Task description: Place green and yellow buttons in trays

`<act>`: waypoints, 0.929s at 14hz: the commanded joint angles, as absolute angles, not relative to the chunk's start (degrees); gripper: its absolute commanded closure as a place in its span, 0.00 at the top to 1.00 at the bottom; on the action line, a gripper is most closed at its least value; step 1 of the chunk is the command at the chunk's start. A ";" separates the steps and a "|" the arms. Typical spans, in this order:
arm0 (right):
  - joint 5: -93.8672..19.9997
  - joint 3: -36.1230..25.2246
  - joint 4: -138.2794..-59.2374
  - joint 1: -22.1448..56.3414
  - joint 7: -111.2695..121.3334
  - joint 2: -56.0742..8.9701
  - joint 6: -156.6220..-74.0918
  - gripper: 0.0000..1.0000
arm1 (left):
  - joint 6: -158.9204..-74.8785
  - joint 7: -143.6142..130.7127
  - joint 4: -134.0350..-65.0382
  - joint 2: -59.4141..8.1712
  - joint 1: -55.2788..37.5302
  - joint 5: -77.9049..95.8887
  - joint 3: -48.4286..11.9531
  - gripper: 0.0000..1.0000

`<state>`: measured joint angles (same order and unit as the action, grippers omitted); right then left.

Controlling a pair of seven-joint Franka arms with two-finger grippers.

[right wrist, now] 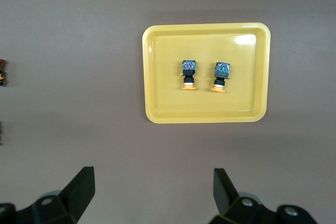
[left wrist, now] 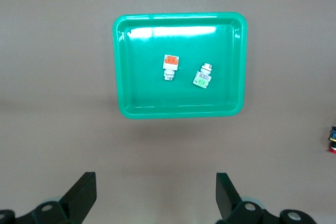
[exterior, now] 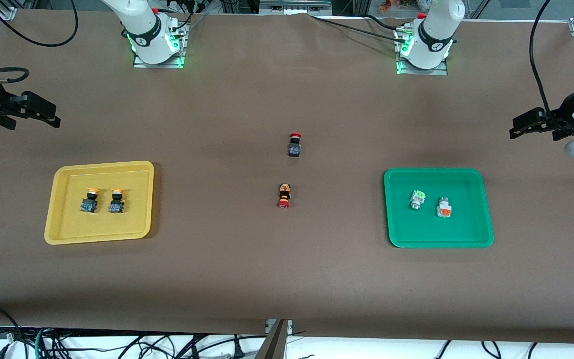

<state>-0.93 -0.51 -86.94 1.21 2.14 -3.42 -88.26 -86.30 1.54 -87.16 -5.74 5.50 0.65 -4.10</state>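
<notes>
I see both tools apart: left tool (left wrist: 156, 195) over the counter beside the green tray (left wrist: 126, 66), right tool (right wrist: 153, 192) beside the yellow tray (right wrist: 152, 77). Buttons (right wrist: 189, 73) look light, rigid; I would grip the bodies.

Brown table (exterior: 247, 259), black cables (exterior: 117, 346) below

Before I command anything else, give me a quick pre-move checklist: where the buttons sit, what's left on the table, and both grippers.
1. Two yellow-capped buttons in the yellow tray: ok, side by side.
2. Green-faced button and orange-faced button in the green tray: ok, apart from each other.
3. Stray task buttons on the table: ok, none seen; only two red-capped buttons lie mid-table.
4. Left gripper: ok, open and empty, parked at its end of the table.
5. Right gripper: ok, open and empty, parked at its end.
</notes>
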 commanded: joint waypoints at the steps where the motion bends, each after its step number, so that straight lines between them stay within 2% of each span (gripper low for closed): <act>1: 0.18 0.26 -85.87 0.62 1.67 -3.69 -87.45 1.00 | -86.75 1.23 -88.68 -4.04 5.80 0.79 -4.40 1.00; 13: 0.18 0.26 -85.87 0.62 1.76 -3.69 -87.45 1.00 | -85.96 0.79 -88.59 -3.69 5.89 0.79 -4.48 1.00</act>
<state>-0.91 -0.51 -86.94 1.21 2.14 -3.42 -88.26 -86.21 1.32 -87.15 -5.37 5.65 0.65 -4.09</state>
